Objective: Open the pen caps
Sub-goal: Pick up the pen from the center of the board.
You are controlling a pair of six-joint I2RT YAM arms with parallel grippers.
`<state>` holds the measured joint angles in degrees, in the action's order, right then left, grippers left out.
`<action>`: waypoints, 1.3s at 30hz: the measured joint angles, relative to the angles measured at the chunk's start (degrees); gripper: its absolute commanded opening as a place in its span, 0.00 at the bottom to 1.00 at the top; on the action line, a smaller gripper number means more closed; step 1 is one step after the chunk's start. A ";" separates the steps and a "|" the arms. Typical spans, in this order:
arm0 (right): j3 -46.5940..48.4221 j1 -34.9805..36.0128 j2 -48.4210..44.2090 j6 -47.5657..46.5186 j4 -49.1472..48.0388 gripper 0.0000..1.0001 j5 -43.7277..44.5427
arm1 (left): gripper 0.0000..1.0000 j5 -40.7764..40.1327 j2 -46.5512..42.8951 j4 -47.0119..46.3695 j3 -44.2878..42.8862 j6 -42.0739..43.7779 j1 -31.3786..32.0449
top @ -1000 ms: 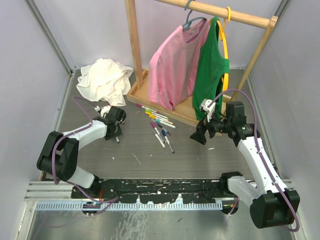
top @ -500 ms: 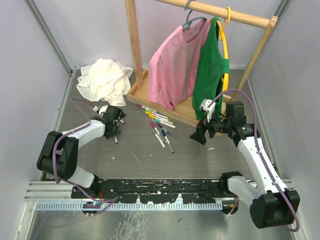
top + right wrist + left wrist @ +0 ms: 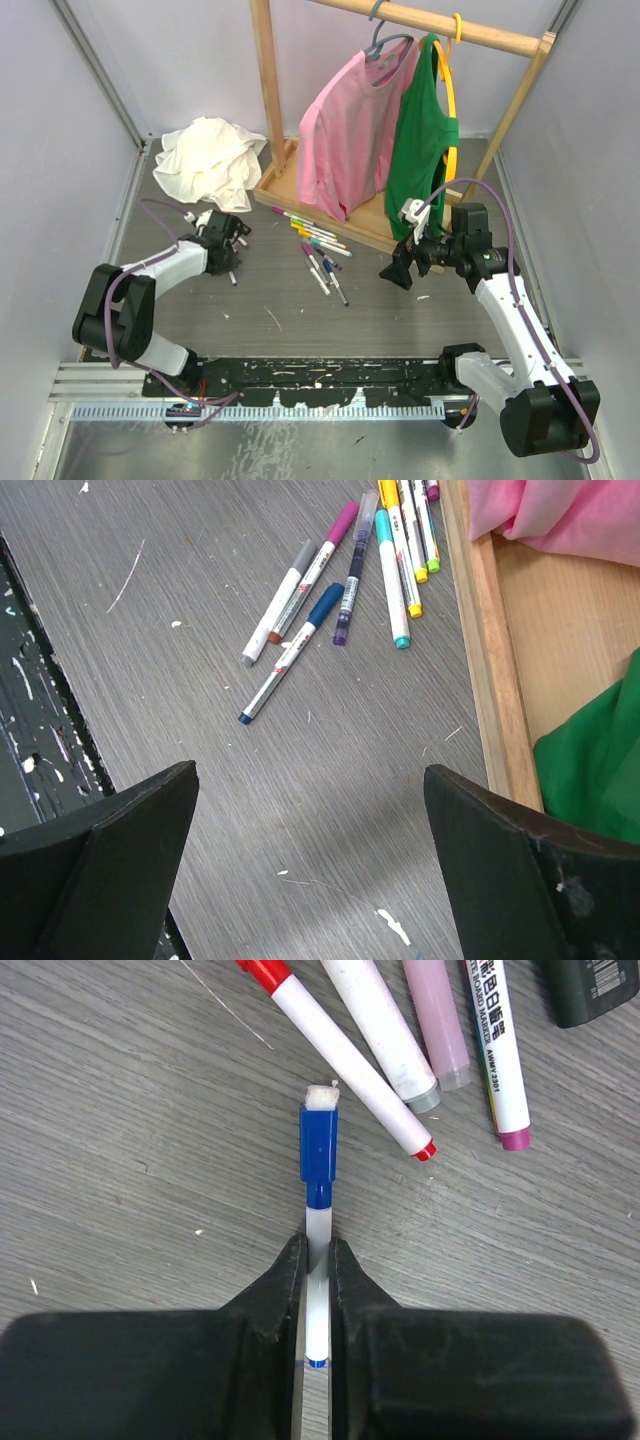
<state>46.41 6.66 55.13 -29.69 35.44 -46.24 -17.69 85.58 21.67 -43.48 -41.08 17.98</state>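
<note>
My left gripper [image 3: 318, 1255] is shut on the white barrel of a pen [image 3: 318, 1290] with a blue cap [image 3: 319, 1145], held low over the table. In the top view this gripper [image 3: 228, 266] is at the left. Beside it lie several more pens: a red-ended white one [image 3: 345, 1060], a pink one [image 3: 437, 1020] and a magenta-ended one [image 3: 500, 1055]. My right gripper [image 3: 310, 775] is open and empty above bare table; in the top view it [image 3: 398, 272] is right of centre. Several capped pens [image 3: 335, 590] lie ahead of it in a loose cluster [image 3: 320, 252].
A wooden clothes rack [image 3: 268, 110] stands at the back with a pink shirt [image 3: 345, 130] and a green top [image 3: 420, 140]; its base edge [image 3: 485, 650] is close to my right gripper. A crumpled white cloth [image 3: 208, 160] lies at the back left. A black marker [image 3: 590, 985] lies nearby.
My left gripper has just closed on the blue-capped pen. The right arm has not moved.
</note>
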 measured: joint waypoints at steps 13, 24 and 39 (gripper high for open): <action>-0.02 0.37 0.02 0.26 -0.20 1.00 -4.26 | 0.00 6.54 -8.02 -4.37 7.65 -0.33 -0.11; -3.98 2.16 2.03 7.10 -7.67 1.00 -10.84 | 0.00 18.71 -29.59 -16.11 20.33 -5.97 1.29; -9.55 3.34 3.13 18.34 -21.73 1.00 -16.59 | 0.00 20.13 -37.57 -46.53 31.32 -16.39 17.75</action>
<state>36.86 10.00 58.26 -11.35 13.72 -62.83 2.44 48.01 -24.86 -12.16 -57.47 35.73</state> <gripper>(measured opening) 0.998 0.067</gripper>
